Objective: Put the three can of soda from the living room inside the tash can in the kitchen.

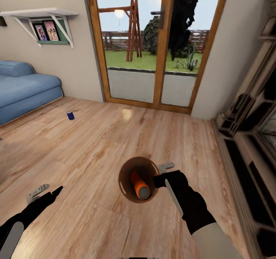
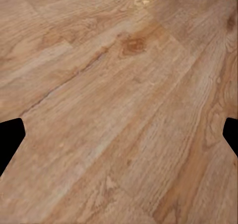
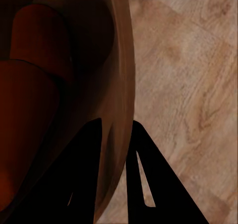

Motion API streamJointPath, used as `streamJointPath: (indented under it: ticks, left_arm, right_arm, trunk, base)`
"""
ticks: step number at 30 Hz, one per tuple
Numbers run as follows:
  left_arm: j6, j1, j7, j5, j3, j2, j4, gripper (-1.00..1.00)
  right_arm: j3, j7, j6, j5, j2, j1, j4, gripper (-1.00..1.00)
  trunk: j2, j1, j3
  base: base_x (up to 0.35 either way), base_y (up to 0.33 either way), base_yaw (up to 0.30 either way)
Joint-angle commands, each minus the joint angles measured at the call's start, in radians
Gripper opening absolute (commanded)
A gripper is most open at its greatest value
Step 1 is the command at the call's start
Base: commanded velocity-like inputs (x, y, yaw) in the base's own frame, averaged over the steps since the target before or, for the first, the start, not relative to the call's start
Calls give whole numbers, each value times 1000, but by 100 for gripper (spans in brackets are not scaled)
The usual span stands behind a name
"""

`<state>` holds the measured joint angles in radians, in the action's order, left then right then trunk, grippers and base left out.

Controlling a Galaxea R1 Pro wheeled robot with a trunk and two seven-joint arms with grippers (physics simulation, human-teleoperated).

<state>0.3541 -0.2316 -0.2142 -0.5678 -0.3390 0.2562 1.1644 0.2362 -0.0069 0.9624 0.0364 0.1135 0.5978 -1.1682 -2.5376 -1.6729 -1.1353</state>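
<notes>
carrying the small round copper-brown bucket (image 1: 126,182) over the pale wood plank floor (image 1: 96,151), rim pinched by the right tool (image 1: 158,179). in the right wrist view the two dark fingers (image 3: 82,174) straddle the bucket wall, one inside, one outside, closed down on that thin edge. left tool (image 1: 57,192) hanging low over bare boards, jaws spread wide with nothing between them, tips just at the edges of the left wrist view.

inside the bucket: bright orange drink cans (image 1: 138,184) lying tilted against the tan inner wall, long axis slanted, one silver top turned up and toward the robot. right wrist view suggests two orange bodies (image 3: 34,60) stacked close; exact count hard to tell in the shadow.

small dark blue drink can (image 1: 70,115) standing upright on the floor, long axis vertical, silver top up, near the blue sofa (image 1: 23,90) and well apart from the bucket. glazed wooden door (image 1: 153,44) straight ahead.

likely step: bring the bucket over to the blue can, or fetch it with the free left tool. worth keeping the bucket level, since a rim pinch lets it swing and tip the cans out. approach slowly, stop with the blue can within the left arm's reach, come down from above around its upright body, close at mid-height rather than at the top, so as not to knock it over and send it rolling.
</notes>
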Motion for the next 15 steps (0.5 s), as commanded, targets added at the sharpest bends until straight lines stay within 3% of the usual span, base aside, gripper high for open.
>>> streamJointPath:
  ticks: [1,15]
  left_arm:
    - [0,0,0,0,0,0,0,100]
    - [0,0,0,1,0,0,0,100]
  right_arm:
    - [0,5,-1,-16,0,0,-1,-100]
    - [-2,6,-2,-14,-4,0,-1,-100]
  trunk:
    - [0,0,0]
    - [0,0,0]
  base:
    - [266,184,257]
    - [265,185,257]
